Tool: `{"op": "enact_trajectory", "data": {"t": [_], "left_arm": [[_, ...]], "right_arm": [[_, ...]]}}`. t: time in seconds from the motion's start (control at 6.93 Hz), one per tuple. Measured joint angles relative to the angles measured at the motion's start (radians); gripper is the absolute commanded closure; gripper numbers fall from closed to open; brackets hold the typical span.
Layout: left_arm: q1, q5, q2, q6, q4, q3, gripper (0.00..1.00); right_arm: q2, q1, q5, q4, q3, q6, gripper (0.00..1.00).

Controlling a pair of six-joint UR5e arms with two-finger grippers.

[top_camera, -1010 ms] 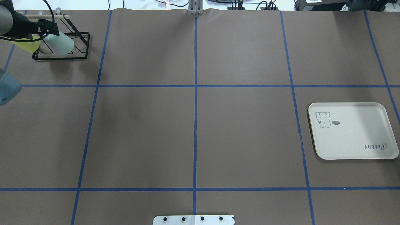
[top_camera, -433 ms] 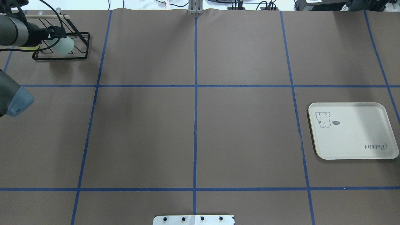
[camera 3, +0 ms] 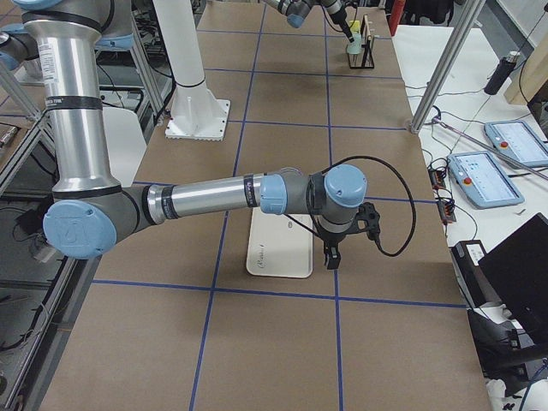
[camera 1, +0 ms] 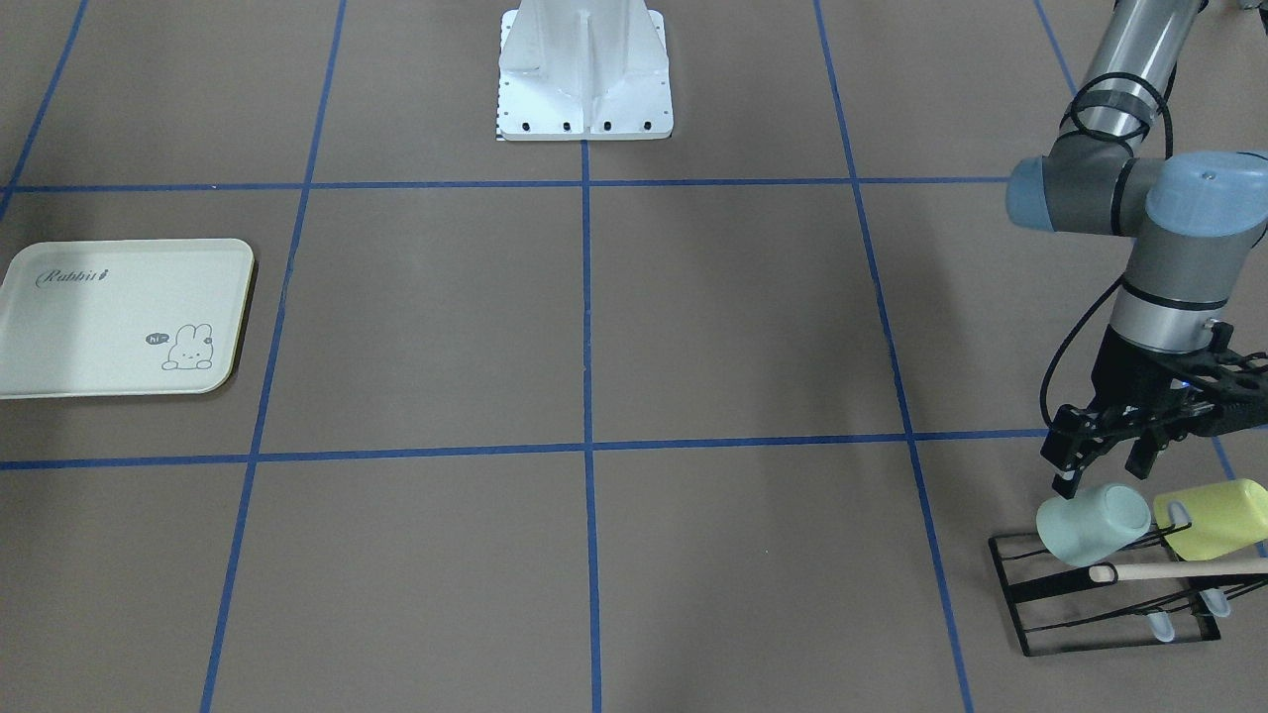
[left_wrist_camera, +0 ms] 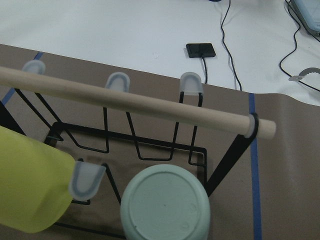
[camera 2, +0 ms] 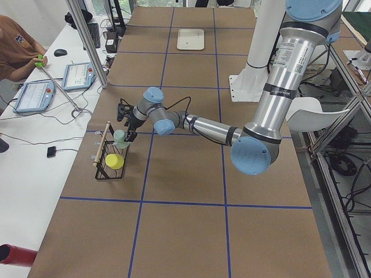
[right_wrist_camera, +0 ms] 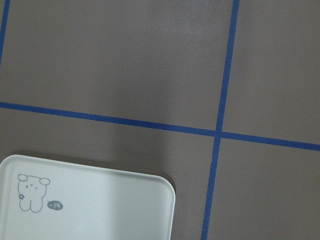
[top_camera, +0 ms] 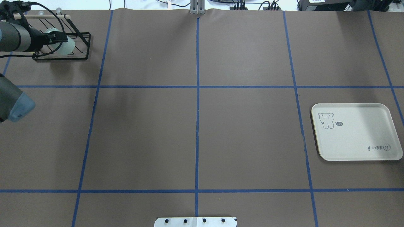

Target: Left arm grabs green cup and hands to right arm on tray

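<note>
exterior front-facing view: left gripper spread wide, holding nothing, hanging over the black wire rack in the bench's far left corner. green cup sits tilted on a rack prong, base up, just below the fingertips, long axis aimed up at the claw. tray lies near the frame's left edge, well apart; right gripper is out of frame, spread or clenched, can't tell.

Mint green cup sits tilted on rack; cream tray lies apart.
</note>
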Motion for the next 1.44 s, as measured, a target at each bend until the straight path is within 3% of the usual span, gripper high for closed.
{"op": "enact_trajectory", "data": {"t": [1.44], "left_arm": [[-0.021, 0.001, -0.054, 0.028, -0.002, 0.090, 0.00]], "right_arm": [[0.001, -0.006, -0.001, 0.000, -0.005, 0.000, 0.00]]}}
